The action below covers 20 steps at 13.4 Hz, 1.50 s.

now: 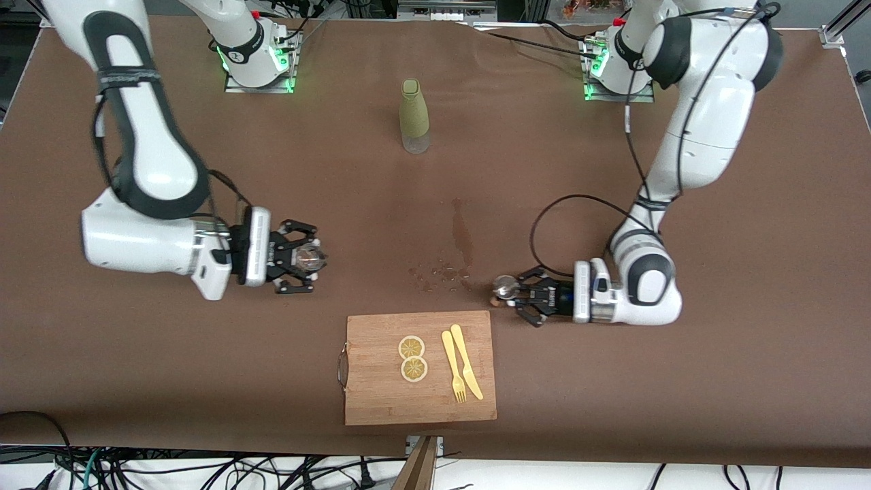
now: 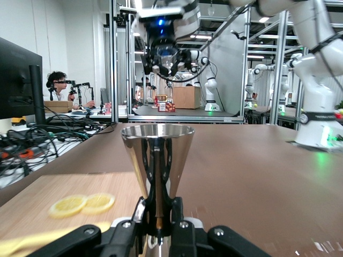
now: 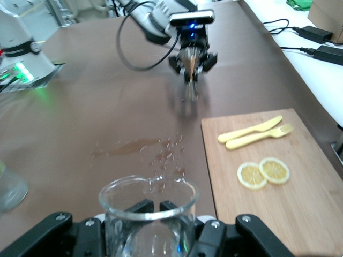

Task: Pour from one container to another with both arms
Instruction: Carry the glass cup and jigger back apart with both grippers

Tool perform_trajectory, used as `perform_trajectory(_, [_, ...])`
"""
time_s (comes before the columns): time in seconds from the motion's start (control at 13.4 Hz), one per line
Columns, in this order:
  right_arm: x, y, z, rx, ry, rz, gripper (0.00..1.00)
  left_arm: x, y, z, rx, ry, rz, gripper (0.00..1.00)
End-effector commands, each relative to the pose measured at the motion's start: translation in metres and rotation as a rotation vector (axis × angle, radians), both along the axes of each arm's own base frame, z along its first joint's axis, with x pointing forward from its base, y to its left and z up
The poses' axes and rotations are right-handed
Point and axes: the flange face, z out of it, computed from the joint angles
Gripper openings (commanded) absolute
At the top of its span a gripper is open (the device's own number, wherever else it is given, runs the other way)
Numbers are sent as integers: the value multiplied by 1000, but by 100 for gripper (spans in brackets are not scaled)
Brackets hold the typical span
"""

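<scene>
My right gripper (image 1: 304, 261) is shut on a clear glass beaker (image 1: 308, 258), held up in the air over the table toward the right arm's end. The beaker's rim (image 3: 148, 194) fills the foreground of the right wrist view, with the black fingers (image 3: 140, 206) seen through the glass. My left gripper (image 1: 515, 297) is shut on the waist of a shiny metal jigger (image 1: 504, 286), upright and low over the table beside the cutting board's corner. The jigger (image 2: 157, 159) stands between the left gripper's (image 2: 159, 217) fingers. Far off, that view shows the right gripper (image 2: 165, 58) raised high.
A wooden cutting board (image 1: 381, 401) with two lemon slices (image 1: 412, 358), a yellow fork (image 1: 452, 367) and knife (image 1: 466, 361) lies near the front edge. A green-sleeved bottle (image 1: 414, 117) stands mid-table near the bases. Spilled drops and a wet streak (image 1: 449, 269) lie between the grippers.
</scene>
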Motion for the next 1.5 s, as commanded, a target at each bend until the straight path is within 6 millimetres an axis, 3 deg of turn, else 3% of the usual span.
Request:
perform_trajectory(0.0, [0, -55, -35, 84, -5, 40, 6, -6, 89, 0, 13, -50, -25, 0])
perform_trajectory(0.22, [-6, -128, -95, 186, 19, 30, 6, -21, 186, 1, 44, -70, -54, 0])
perform_trajectory(0.52, [-20, -187, -158, 281, 14, -5, 6, -57, 279, -6, 12, -164, -65, 0])
perform_trajectory(0.82, [-41, -232, -222, 332, 22, -66, 6, -99, 332, -32, 28, -220, -130, 0])
perform_trajectory(0.97, [-49, -239, -252, 375, 22, -101, 6, -114, 353, -37, 42, -239, -146, 0])
perform_trajectory(1.2, [-55, -245, -268, 382, 20, -111, 8, -123, 365, -45, 54, -259, -155, 0])
perform_trajectory(1.27, [-56, -245, -269, 383, 18, -111, 20, -125, 365, -49, 51, -262, -156, 0])
perform_trajectory(1.35, [-57, -245, -271, 383, 21, -113, 22, -126, 365, -52, 50, -265, -157, 0])
perform_trajectory(1.42, [-57, -247, -271, 381, 21, -114, 46, -127, 364, -56, 47, -261, -157, 0])
